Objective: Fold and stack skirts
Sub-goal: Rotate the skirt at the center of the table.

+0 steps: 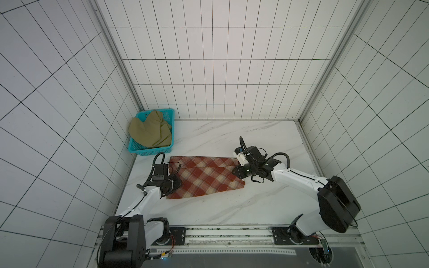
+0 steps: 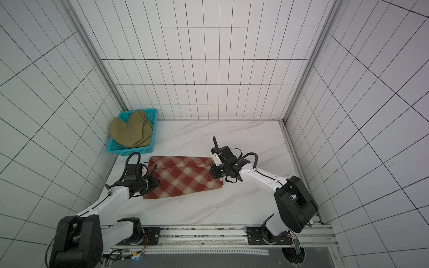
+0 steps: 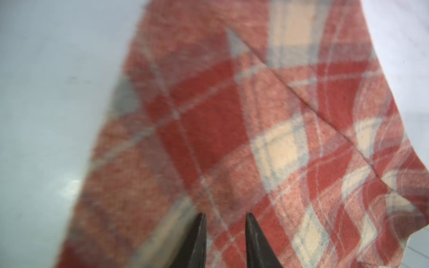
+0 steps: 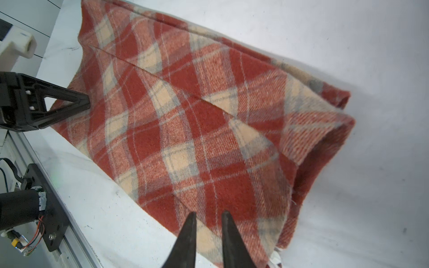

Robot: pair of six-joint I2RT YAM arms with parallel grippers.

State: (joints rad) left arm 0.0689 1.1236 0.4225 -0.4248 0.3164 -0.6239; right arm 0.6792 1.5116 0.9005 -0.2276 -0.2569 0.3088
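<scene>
Room: white marble-look table (image 1: 232, 208) boxed in by white tiled walls (image 1: 209, 69) on three sides, with a metal rail (image 1: 232, 234) along the near edge carrying both arm bases.
Writing: a small label on the left arm's wrist housing is too small to read.
Plaid skirt: the plaid skirt (image 1: 206, 177) (image 2: 183, 177) lies flat on the table, left of centre, with a folded edge running along its length.
Left gripper: the left gripper (image 1: 175, 183) (image 3: 225, 214) sits at the skirt's left end. Its tips stand apart with a clear gap over the plaid cloth (image 3: 209, 127), and the blurred wrist view shows no hold on it.
Right gripper: the right gripper (image 1: 239, 171) (image 4: 209, 213) is at the skirt's right end, beside the fold line. Its tips are a narrow gap apart over the cloth (image 4: 197, 127), and I cannot tell whether they pinch it.
Olive skirt: the olive skirt (image 1: 148, 133) (image 2: 131, 132) is bunched in the teal basket (image 1: 148, 152) and spills over its left rim.
Basket: in the far left corner against the wall, just behind the plaid skirt's left end.
Edges: the plaid skirt's left end is near the table's left edge.
Open room: bare table to the right of the skirt, behind it, and in the strip before the rail.
</scene>
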